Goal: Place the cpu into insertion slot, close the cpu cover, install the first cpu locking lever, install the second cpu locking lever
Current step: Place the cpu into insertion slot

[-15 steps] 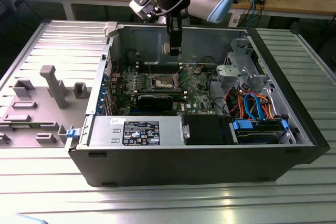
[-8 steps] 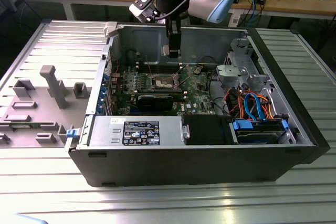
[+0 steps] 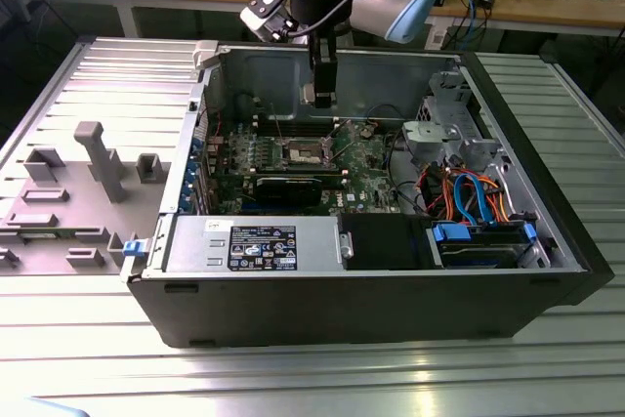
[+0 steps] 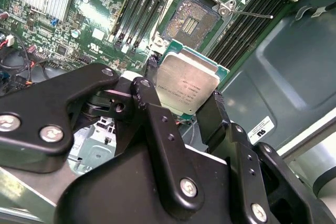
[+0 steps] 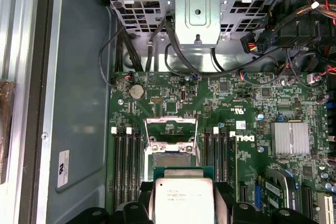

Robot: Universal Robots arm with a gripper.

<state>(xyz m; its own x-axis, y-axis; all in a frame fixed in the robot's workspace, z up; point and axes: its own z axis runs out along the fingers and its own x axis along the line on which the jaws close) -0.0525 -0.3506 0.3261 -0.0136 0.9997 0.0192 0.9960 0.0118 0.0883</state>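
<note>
Second wrist view: fingers clamped on the cpu by two opposite edges, metal top facing the camera. Chip is held clear of the board, near the insertion slot, not seated. Socket is bare. First wrist view has the cpu cover swung up. Step in hand: placement. My read: it needs squaring to the socket rim and a straight, gentle descent.

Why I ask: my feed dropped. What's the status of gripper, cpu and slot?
On the gripper, jaws shut on the cpu, held above the motherboard. Ahead, insertion slot bare, cpu cover raised. Nothing seen between cpu and slot.
</note>
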